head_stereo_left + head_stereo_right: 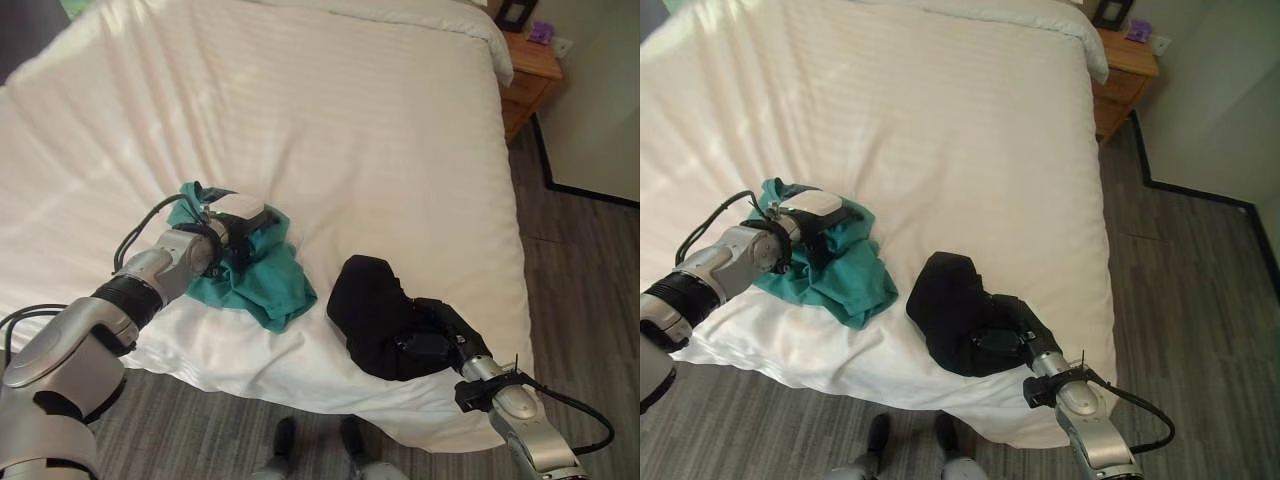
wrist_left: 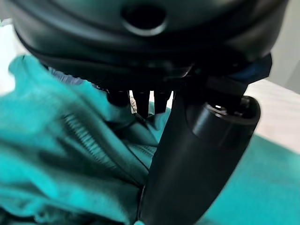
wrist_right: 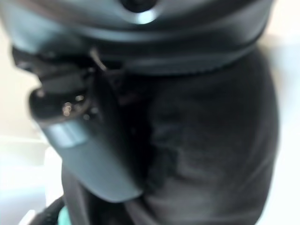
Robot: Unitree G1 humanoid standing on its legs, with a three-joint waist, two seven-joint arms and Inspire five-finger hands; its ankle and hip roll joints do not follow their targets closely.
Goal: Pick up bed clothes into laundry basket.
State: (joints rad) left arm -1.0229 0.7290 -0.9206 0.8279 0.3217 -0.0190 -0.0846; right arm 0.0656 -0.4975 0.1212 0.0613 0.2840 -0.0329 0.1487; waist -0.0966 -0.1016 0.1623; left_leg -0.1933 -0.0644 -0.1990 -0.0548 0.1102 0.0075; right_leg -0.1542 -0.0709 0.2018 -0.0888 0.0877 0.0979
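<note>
Left hand point(image 1: 232, 226) is curled into the teal garment point(image 1: 262, 283); right hand point(image 1: 432, 338) is buried in the black garment point(image 1: 372, 310), its fingers closed. Firm gathering of both is advised before lifting.

white bed point(image 1: 330, 110) with teal garment point(image 1: 262, 282), black garment point(image 1: 372, 305)

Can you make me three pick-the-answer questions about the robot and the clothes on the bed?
1. Where does the teal garment lie?
A. on the white bed
B. on the floor
C. on the nightstand

2. How many clothing items lie on the bed?
A. one
B. two
C. four

3. What is the left hand doing?
A. hanging in the air
B. resting on the teal garment
C. holding a cup

Answers: 1 A, it sits on the sheet near the bed's front edge. 2 B, the teal one and a black garment under the right hand. 3 B, its wrist view shows teal cloth at the fingers.
</note>
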